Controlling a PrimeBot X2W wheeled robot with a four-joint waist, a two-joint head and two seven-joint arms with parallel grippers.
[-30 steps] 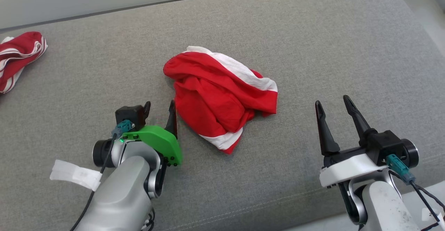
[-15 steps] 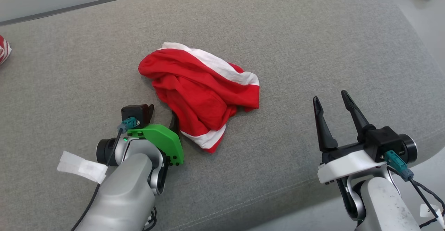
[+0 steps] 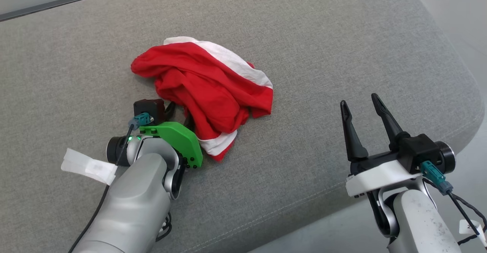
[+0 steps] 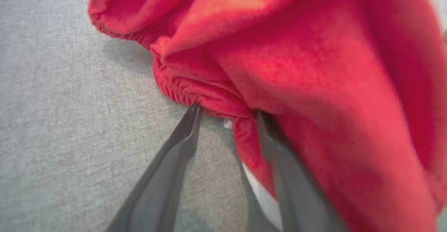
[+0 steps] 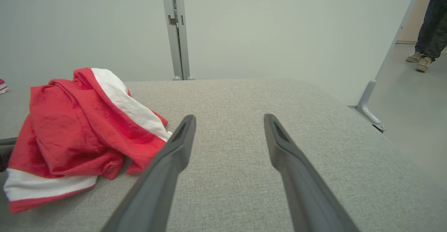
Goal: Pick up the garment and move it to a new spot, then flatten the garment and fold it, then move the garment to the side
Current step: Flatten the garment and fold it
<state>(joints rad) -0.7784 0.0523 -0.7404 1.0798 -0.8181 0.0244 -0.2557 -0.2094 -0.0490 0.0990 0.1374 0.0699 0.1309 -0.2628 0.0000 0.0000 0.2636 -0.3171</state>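
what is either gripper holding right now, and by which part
Nothing is gripped yet. The left gripper has its open fingers straddling a fold at the red garment's gathered elastic edge; the right gripper is open and empty.

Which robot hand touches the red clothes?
The left gripper, with the green cover: its fingers straddle a fold of the garment. The white right gripper stands open, away from it.
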